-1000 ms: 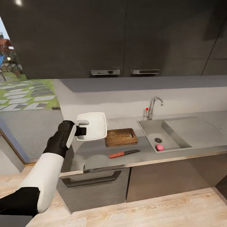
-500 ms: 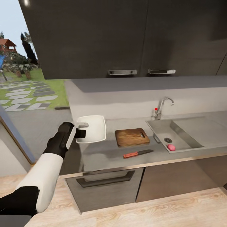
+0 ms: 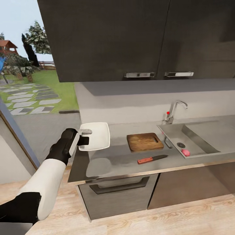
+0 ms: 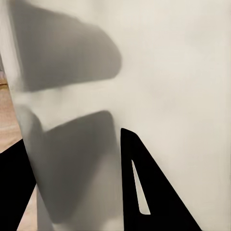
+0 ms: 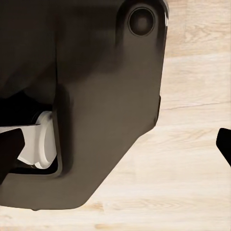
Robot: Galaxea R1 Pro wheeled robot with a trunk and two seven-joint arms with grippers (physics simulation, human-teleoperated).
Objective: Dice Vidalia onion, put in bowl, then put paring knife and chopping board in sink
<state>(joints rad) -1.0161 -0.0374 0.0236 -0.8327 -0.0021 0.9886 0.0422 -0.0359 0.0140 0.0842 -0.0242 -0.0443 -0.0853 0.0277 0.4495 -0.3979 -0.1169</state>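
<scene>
Grey countertop [image 3: 107,160] carries the board [image 3: 144,142] and knife [image 3: 152,159]; left gripper [image 3: 85,136] clamps the bowl's [image 3: 97,136] rim, likely repositioning it. Onion [image 3: 185,152] sits in the sink [image 3: 176,135]. Right gripper's state is unclear.

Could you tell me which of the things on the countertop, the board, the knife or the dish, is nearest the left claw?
The white bowl: the left claw grips its near-left edge, while the chopping board and paring knife lie farther right.

this is a home kitchen. a grey countertop [image 3: 107,160] carries a steel sink [image 3: 195,138] with a chrome tap [image 3: 174,111], dark cabinets [image 3: 130,36] hang above, and a garden [image 3: 29,88] lies beyond the glass.
</scene>
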